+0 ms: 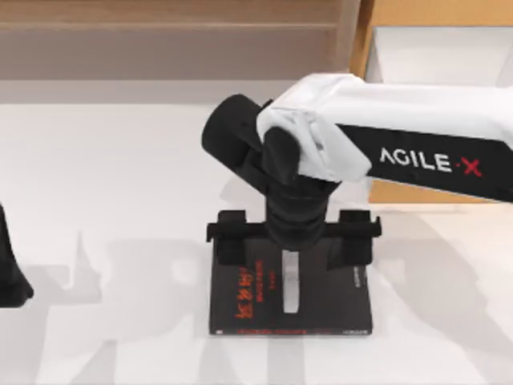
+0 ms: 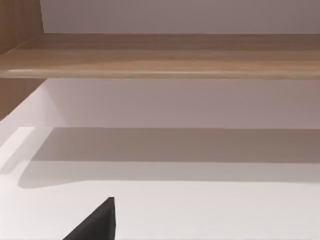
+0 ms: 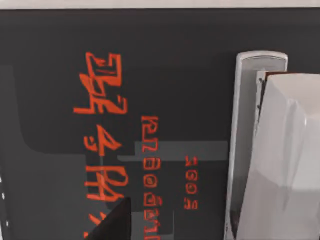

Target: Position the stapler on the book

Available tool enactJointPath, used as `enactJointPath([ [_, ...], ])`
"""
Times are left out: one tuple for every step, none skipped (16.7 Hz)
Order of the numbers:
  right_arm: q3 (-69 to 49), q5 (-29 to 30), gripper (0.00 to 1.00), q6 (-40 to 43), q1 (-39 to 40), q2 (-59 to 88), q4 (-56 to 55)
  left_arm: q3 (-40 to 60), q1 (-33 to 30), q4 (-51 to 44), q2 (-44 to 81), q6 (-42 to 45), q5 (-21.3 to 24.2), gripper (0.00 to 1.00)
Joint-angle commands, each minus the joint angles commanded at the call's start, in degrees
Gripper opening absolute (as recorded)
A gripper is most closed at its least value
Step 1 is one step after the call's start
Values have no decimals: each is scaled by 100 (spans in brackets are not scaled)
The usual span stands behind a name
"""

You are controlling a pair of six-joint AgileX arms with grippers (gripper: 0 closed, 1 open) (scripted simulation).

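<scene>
The stapler [image 1: 290, 282] is lying on the book [image 1: 240, 297], likely light, rigid and smooth, best gripped across its narrow sides. The right gripper [image 1: 293, 255] is hovering above with jaws spread wide, holding nothing; the left gripper [image 1: 12, 281] is sitting parked at the desk's [image 1: 104, 200] left edge.

White letters reading "AGILE·X", with a red X, run along the black band of the right arm [image 1: 425, 160]. The book [image 1: 240, 309] carries red characters and small lettering on its black cover, none legible.
</scene>
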State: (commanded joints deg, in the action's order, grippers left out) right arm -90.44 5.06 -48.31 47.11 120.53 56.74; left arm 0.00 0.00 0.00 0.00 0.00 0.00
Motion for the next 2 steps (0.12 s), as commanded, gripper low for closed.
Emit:
enactJointPath([
  [0,0,100,0,0,0,0,0,0,0,0,0,0,100],
  [0,0,100,0,0,0,0,0,0,0,0,0,0,100],
])
